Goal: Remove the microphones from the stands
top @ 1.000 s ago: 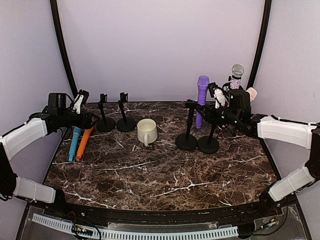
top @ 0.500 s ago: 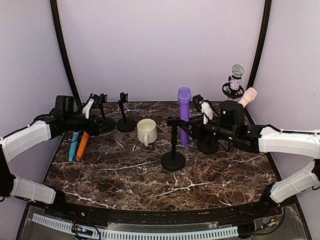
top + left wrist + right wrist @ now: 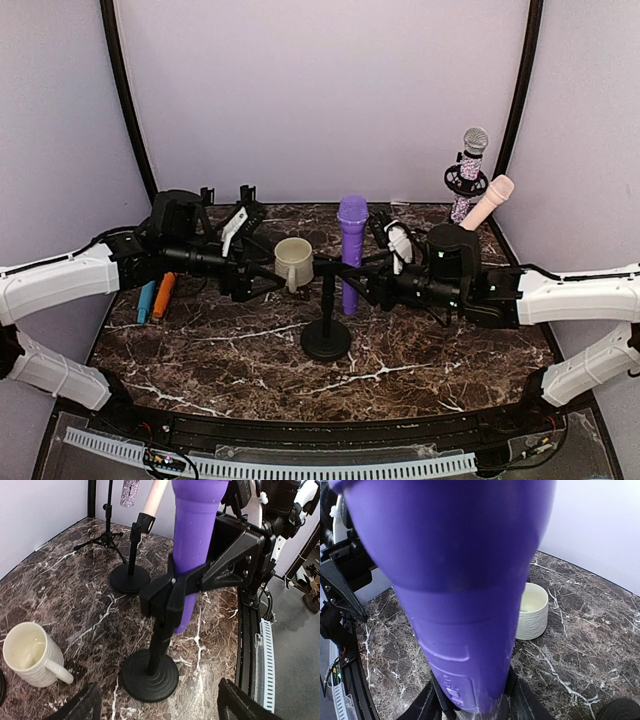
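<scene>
Grips the purple microphone [image 3: 350, 250] with the right hand [image 3: 372, 285], from 3 o'clock. Stands upright in the clip of the black stand [image 3: 327, 342], mid surface [image 3: 450, 340]. Holds the left hand [image 3: 258, 282] wide open at 9 o'clock of the stand, not touching. White cup [image 3: 293, 262] at 11 o'clock.

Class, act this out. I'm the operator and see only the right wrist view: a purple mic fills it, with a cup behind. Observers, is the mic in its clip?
Observer: Yes. The left wrist view shows the mic clipped upright in the stand.
Operator: Where is the left gripper?
Observer: The left gripper faces the stand with its jaws open, touching nothing.
Operator: Any other mics?
Observer: In the top view, a blue mic and an orange mic lie at the left edge.
</scene>
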### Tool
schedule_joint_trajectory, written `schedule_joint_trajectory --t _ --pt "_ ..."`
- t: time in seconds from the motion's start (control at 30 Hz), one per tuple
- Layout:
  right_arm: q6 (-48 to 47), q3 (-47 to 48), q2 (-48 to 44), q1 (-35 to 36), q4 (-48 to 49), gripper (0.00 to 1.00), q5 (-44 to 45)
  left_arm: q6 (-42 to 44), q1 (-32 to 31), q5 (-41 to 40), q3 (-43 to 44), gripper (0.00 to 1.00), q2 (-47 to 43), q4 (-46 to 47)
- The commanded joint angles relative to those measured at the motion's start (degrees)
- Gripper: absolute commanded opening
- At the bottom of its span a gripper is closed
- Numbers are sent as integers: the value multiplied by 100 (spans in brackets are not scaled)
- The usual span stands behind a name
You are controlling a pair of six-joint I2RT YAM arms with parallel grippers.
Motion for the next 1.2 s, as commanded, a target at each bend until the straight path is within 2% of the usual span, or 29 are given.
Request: schedule_joint_trajectory --t 0.0,0.1,0.27,0.3,0.33,0.47,0.57,0.73,0.83,0.97,1.03,1.17 --pt "237 -73 -189 204 471 32 51 22 -216 153 538 82 395 235" --pt "256 -96 -191 288 344 53 159 177 -319 209 769 83 725 196" --pt "403 -189 -476 345 227 76 417 258 -347 362 981 84 916 213" --pt "471 -232 -678 357 137 83 597 289 -352 475 1071 84 1001 148" --pt "494 -233 -756 353 76 85 640 309 -378 536 1093 84 1037 91" --pt "663 -172 -1075 384 -227 92 744 399 -495 518 1211 84 1085 -57" --pt "708 219 -1191 394 -841 94 893 399 -518 389 1155 84 1011 -7" --pt "828 1097 -1212 501 -1874 97 1087 37 -518 -73 799 84 644 616" --pt "1013 1556 -1151 813 -2140 98 1703 -246 -523 -388 691 84 440 730" --pt "1335 2273 -752 1265 -2513 99 2548 -1058 -522 -1088 302 83 2 1181" --pt "1602 2644 -430 1395 -2768 99 3011 -1223 -518 -1375 120 83 -201 1398" --pt "1875 3242 122 1601 -3259 99 3857 -1359 -522 -1886 11 83 -407 1225"
